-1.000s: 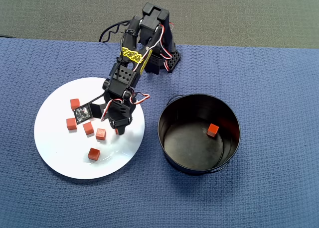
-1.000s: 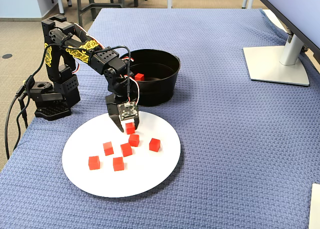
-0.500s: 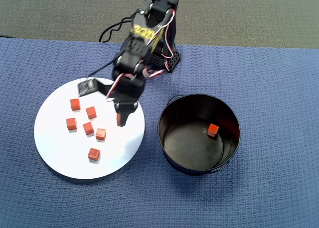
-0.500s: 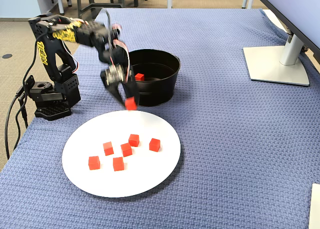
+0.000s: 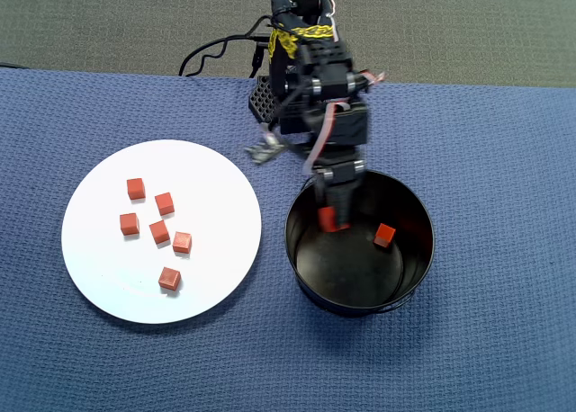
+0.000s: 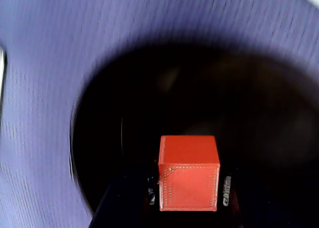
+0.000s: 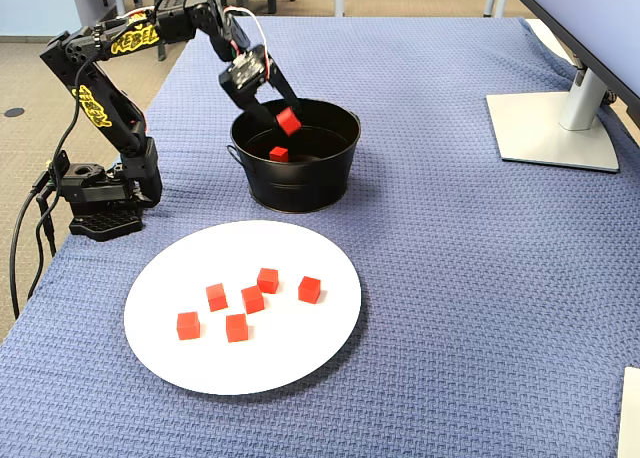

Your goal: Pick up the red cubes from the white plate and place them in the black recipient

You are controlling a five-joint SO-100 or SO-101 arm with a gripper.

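My gripper [image 5: 331,216] is shut on one red cube [image 6: 189,172] and holds it over the near-arm side of the black pot [image 5: 360,306]. The fixed view shows the held cube [image 7: 289,121] just above the rim of the pot [image 7: 300,183]. The wrist view shows the cube between the two dark jaws with the pot's black inside below. One red cube [image 5: 384,235] lies on the pot's floor; it also shows in the fixed view [image 7: 279,154]. Several red cubes [image 5: 160,231] lie loosely grouped on the white plate [image 5: 216,187], left of the pot. They also show in the fixed view [image 7: 253,299] on the plate [image 7: 300,348].
Everything stands on a blue woven cloth [image 5: 486,160]. The arm's base [image 7: 100,198] is clamped at the cloth's left edge in the fixed view, with cables [image 5: 216,52] trailing off. A monitor stand [image 7: 555,128] sits at the far right.
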